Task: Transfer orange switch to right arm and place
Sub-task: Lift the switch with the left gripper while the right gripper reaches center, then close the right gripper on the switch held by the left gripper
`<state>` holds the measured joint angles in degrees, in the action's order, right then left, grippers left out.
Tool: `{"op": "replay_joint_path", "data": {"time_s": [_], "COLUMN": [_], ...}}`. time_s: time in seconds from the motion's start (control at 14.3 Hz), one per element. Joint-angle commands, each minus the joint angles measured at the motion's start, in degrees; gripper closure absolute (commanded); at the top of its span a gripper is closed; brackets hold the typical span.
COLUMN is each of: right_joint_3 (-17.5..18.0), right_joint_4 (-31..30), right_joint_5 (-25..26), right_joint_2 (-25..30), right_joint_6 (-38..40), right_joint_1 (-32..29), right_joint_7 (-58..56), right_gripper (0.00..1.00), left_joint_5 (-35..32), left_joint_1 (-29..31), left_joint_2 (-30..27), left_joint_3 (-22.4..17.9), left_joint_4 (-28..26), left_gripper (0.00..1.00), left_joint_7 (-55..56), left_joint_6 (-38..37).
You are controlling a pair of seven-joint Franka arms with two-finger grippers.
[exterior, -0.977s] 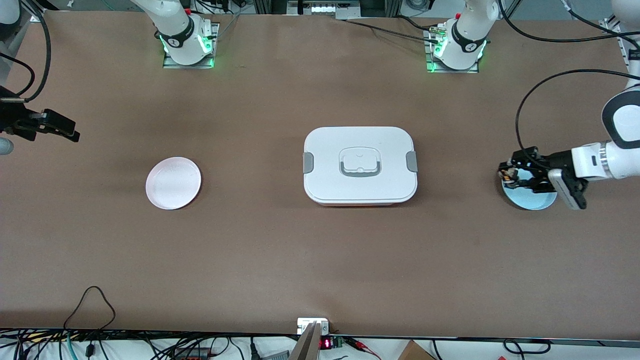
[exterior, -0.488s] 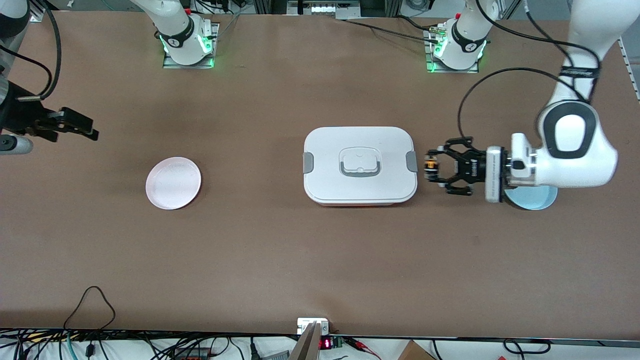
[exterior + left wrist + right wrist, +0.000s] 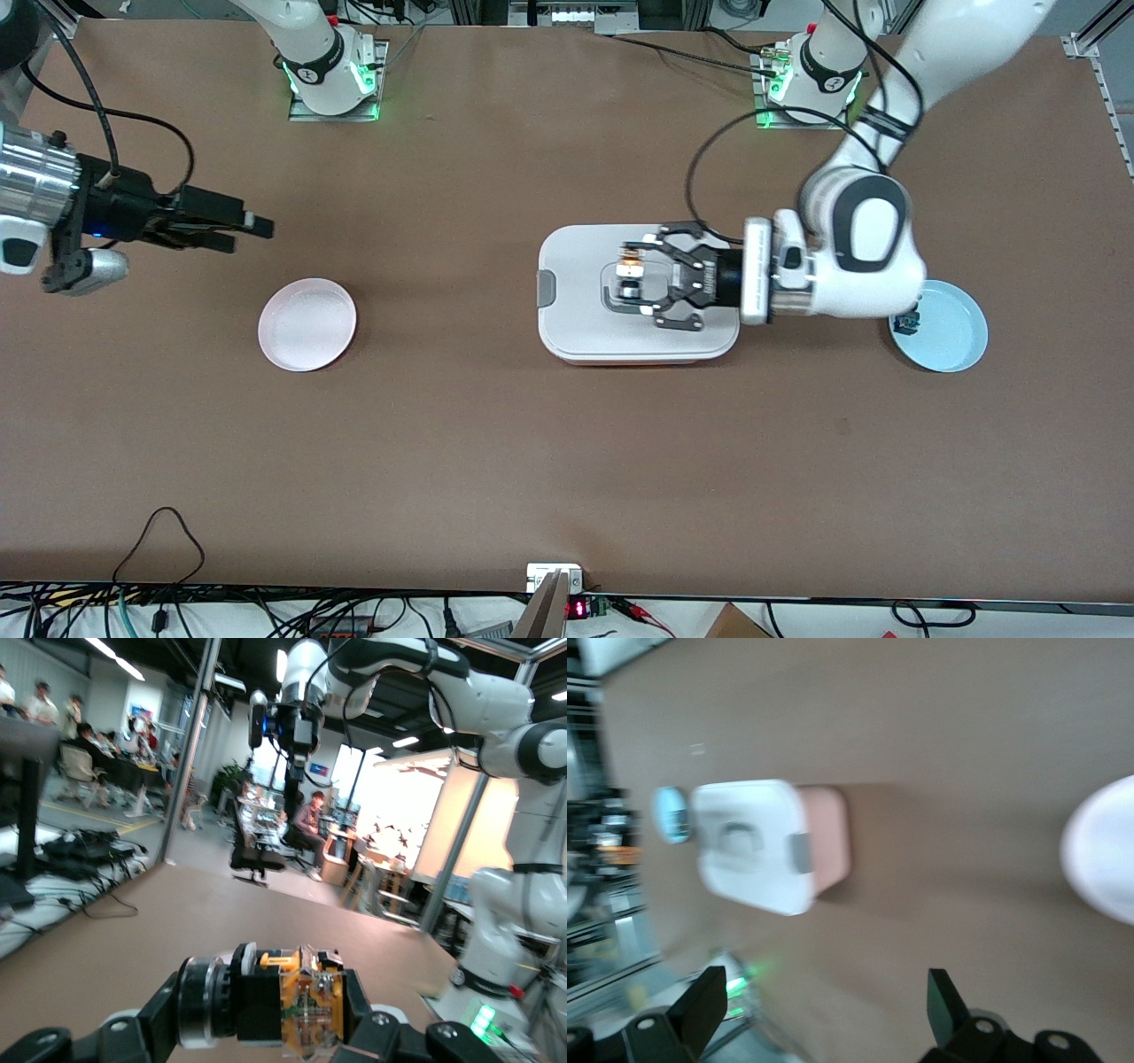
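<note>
Brown table (image 3: 496, 443) | left gripper (image 3: 631, 278) clamped on orange switch (image 3: 631, 262) over lunchbox (image 3: 576, 337) | right gripper (image 3: 252, 226) seemingly apart, airborne

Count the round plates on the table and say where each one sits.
2. The pink plate lies toward the right arm's end of the table; the blue plate lies toward the left arm's end, holding a small dark part. The white lidded box sits between them.

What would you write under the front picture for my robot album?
Left gripper carries the orange switch above the white lunchbox.
</note>
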<state>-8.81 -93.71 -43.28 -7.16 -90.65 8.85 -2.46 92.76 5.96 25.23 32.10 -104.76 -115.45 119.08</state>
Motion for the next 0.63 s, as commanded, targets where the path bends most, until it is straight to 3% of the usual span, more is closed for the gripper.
{"op": "replay_joint_path", "data": {"time_s": [0.0,0.14,0.56], "right_joint_3": [-0.16,-0.16,-0.25], "right_joint_4": [-7.51,-10.08,-10.09], "right_joint_5": [-18.34,-26.21,-42.92], "right_joint_2": [-0.74,-2.68,-9.09], "right_joint_6": [0.64,0.38,-0.41], "right_joint_1": [0.73,3.44,9.60], "right_joint_7": [-4.46,-10.00,-17.47], "right_gripper": [0.00,0.00,0.00], "left_joint_5": [15.54,27.16,35.12], "left_joint_1": [-7.77,-12.36,-17.65], "left_joint_2": [0.08,0.08,0.08], "left_joint_3": [1.12,1.04,1.04], "left_joint_4": [0.70,1.22,1.76], "left_gripper": [0.87,0.87,0.87], "left_joint_7": [-12.22,-18.99,-22.62], "left_joint_6": [11.14,13.46,13.64]}}
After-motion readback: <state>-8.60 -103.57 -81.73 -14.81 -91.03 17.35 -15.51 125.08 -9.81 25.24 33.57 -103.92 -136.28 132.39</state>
